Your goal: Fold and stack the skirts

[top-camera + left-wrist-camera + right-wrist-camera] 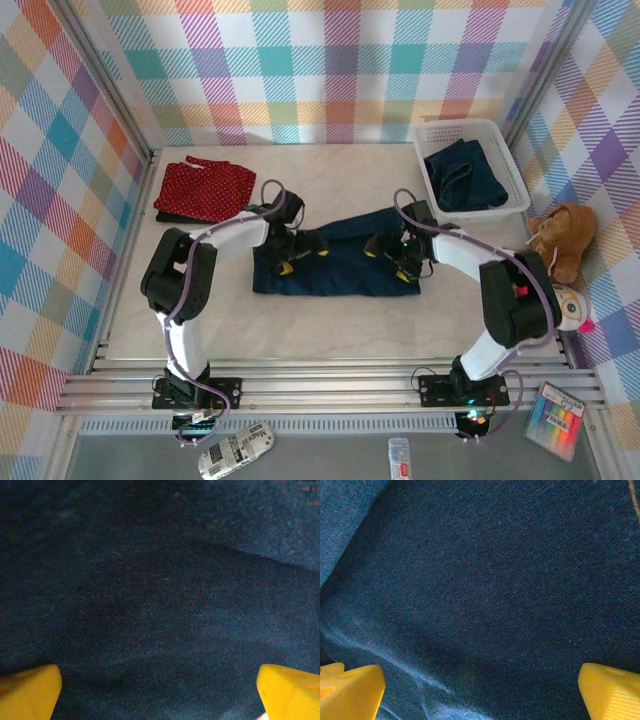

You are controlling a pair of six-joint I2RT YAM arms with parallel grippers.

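Observation:
A dark blue denim skirt (340, 265) lies spread flat mid-table. My left gripper (303, 258) hovers low over its left half, open; close denim (160, 590) stretches between the yellow fingertips (27, 692). My right gripper (390, 262) is over the skirt's right half, also open, with creased denim (485, 580) between its wide-apart fingertips (612, 692). A red skirt with white dots (205, 187) lies folded at the back left on top of a black skirt (172, 215). Another denim skirt (465, 175) sits in the basket.
The white mesh basket (470, 128) stands at the back right. A brown teddy bear (562, 240) sits against the right wall. Bare tabletop (330, 320) lies in front of the spread skirt.

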